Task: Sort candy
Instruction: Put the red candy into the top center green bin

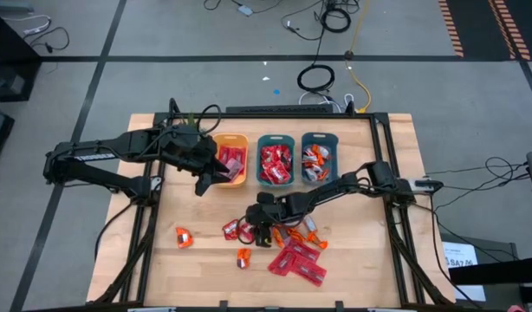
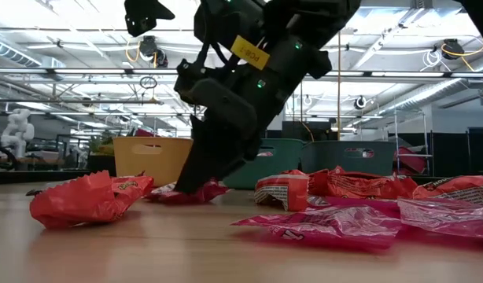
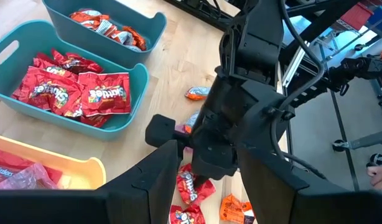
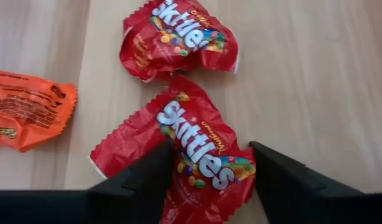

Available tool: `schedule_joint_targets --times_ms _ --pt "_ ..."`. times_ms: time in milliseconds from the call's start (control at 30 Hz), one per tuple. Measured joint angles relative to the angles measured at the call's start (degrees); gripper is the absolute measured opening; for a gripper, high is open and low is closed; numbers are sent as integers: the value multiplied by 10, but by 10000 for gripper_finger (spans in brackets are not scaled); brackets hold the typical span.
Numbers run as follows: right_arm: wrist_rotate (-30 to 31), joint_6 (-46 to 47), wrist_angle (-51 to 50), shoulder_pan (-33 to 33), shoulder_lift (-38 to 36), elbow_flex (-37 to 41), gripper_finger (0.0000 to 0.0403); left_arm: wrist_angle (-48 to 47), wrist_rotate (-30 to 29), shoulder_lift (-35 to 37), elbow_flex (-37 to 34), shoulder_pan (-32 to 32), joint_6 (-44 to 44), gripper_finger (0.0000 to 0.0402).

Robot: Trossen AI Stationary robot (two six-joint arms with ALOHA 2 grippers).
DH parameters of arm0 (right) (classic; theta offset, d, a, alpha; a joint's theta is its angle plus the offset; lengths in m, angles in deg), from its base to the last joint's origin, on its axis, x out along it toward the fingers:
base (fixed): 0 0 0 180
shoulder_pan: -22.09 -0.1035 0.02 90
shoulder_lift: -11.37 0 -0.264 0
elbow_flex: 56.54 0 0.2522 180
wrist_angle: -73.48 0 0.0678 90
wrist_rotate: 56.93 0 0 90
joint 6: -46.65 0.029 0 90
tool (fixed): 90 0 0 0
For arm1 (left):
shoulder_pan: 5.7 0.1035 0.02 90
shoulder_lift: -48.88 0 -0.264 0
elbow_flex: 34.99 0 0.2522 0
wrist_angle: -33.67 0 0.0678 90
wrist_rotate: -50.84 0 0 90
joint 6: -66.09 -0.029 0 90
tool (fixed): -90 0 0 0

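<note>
High view: light wood worktop (image 1: 197,277) on a black frame, grey floor with cables around it. Yellow bin (image 1: 234,160) and two teal bins (image 1: 275,161) sit along the far side; loose candy (image 1: 296,260) lies scattered mid-worktop. Left end effector (image 1: 203,180) hovers by the yellow bin, fingers spread, seemingly empty.

Low view: open lab hall behind, ceiling lights and racks; right arm comes down among packets.

Right wrist view: right end effector (image 4: 209,171) straddles a red Skittles packet (image 4: 194,146), fingers either side, long axis diagonal between them, flat on the wood. Contact looks close, not clearly pinched.
</note>
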Motion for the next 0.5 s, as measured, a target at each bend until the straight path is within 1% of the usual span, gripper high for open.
schedule_joint_targets --times_ms 67,167,233,267,400,500 --pt "0 0 -9 0 0 0 164 0 0 0 0 0 0 179" --pt "-2 1 -22 2 -3 0 83 0 0 0 0 0 0 179" --pt "-15 1 -29 1 -12 1 32 0 0 0 0 0 0 179" --pt "-23 0 -37 2 -19 1 19 0 0 0 0 0 0 179" --pt "-20 -1 -86 4 -61 7 25 3 0 0 0 0 0 179" --pt "13 -1 -116 10 -118 6 22 5 0 0 0 0 0 179"
